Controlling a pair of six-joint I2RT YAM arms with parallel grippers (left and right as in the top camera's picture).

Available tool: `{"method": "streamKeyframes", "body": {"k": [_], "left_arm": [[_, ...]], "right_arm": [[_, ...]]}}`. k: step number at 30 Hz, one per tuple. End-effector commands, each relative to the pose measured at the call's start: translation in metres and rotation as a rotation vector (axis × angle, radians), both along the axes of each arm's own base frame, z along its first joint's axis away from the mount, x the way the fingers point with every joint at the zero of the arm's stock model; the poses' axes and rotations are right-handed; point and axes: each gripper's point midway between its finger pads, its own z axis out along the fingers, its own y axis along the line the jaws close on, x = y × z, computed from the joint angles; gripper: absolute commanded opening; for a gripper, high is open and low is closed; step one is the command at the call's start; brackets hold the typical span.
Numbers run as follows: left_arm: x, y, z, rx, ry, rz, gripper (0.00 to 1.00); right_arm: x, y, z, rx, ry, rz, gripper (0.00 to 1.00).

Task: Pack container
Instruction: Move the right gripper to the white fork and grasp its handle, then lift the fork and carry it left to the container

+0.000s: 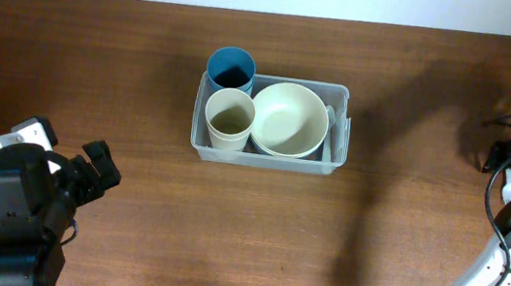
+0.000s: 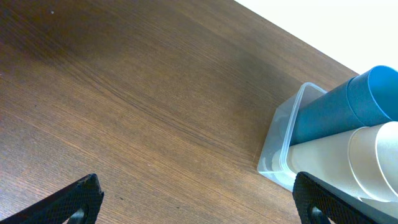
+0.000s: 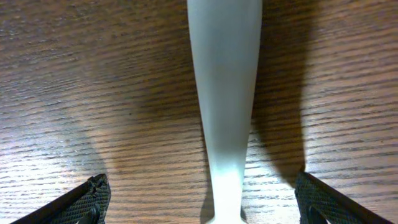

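Container (image 1: 265, 158): a clear plastic box in the middle of the brown surface (image 1: 128, 69), well apart from both arms.
Blue cup (image 1: 231, 67): stands upright in the far left corner of the container. Its rim pokes up above the box wall.
Cream cup (image 1: 229, 118): stands upright in the near left part of the container, right next to the blue cup.
Bowl (image 1: 289, 119): cream colored and open side up. It fills most of the right part of the container, just beside the two cups.
Thin white thing (image 1: 331, 133): sits between the bowl and the right wall of the container. It is too small to tell what it is.
Left fingers (image 1: 98, 168): near the front left of the surface, pointing toward the container. They are spread wide and hold nothing.
Right fingers (image 3: 84, 202): at the far right side of the surface. They are spread wide, one on each side of a pale handle, and do not touch it.
Pale handle (image 3: 224, 93): lies flat on the surface between the right fingers. Its far end is wide and its near end is thin.
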Motion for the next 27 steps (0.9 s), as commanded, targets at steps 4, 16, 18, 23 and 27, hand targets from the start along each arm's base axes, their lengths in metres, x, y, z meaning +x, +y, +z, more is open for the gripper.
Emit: {"method": "streamKeyframes", "body": {"k": [4, 16, 18, 23, 27], "left_arm": [[0.0, 0.0, -0.002, -0.01, 0.0, 0.006, 1.0], [0.0, 0.0, -0.002, -0.01, 0.0, 0.006, 1.0], [0.0, 0.0, -0.002, -0.01, 0.0, 0.006, 1.0], [0.0, 0.0, -0.002, -0.01, 0.0, 0.006, 0.99], [0.0, 0.0, -0.002, -0.01, 0.0, 0.006, 0.99]], "right_arm": [[-0.009, 0.003, -0.016, 0.0, 0.054, 0.01, 0.88], [-0.005, 0.006, -0.017, -0.034, 0.077, 0.037, 0.86], [-0.003, 0.009, -0.018, -0.033, 0.078, 0.044, 0.82], [-0.003, 0.012, -0.02, -0.03, 0.083, 0.037, 0.66], [-0.002, 0.012, -0.02, -0.031, 0.082, 0.03, 0.54]]}}
